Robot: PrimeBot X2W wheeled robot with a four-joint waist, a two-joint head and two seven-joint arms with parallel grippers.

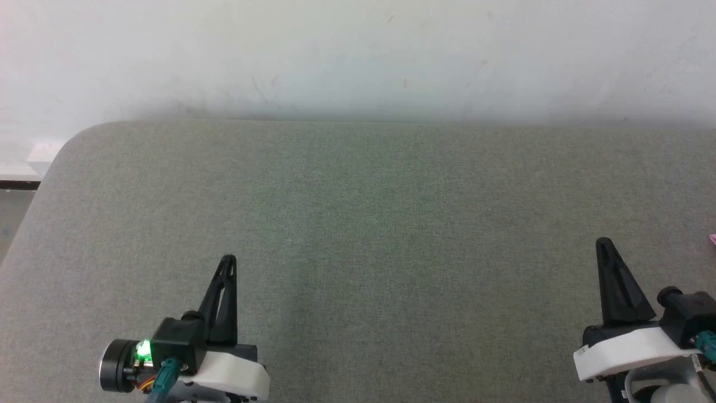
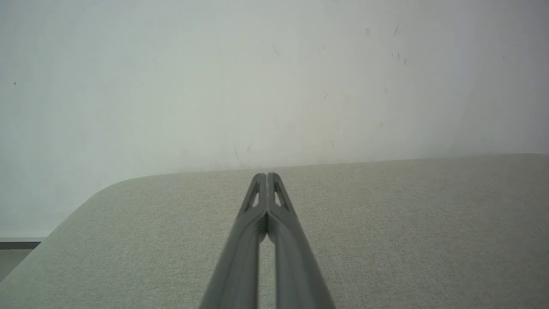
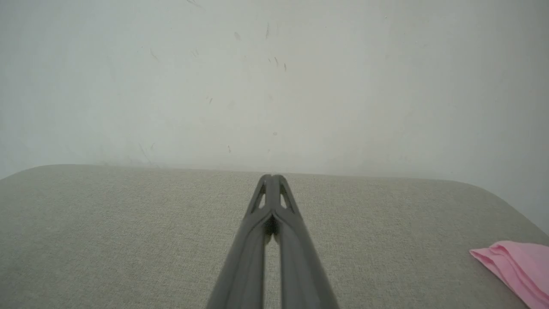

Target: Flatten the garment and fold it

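A corner of the light pink garment [image 3: 517, 264] lies on the grey cloth table at the lower right of the right wrist view; a sliver of the garment [image 1: 712, 239] shows at the right edge of the head view. My right gripper [image 1: 603, 244] hovers to the left of it, shut and holding nothing, its fingertips [image 3: 271, 177] pressed together. My left gripper [image 1: 228, 261] is at the lower left over bare table, also shut on nothing, with its fingertips [image 2: 266, 176] touching.
The grey fabric table [image 1: 358, 224] spreads wide between the two grippers. A white wall [image 1: 358, 56] runs along its far edge. The table's rounded far-left corner [image 1: 72, 140] drops off toward the floor.
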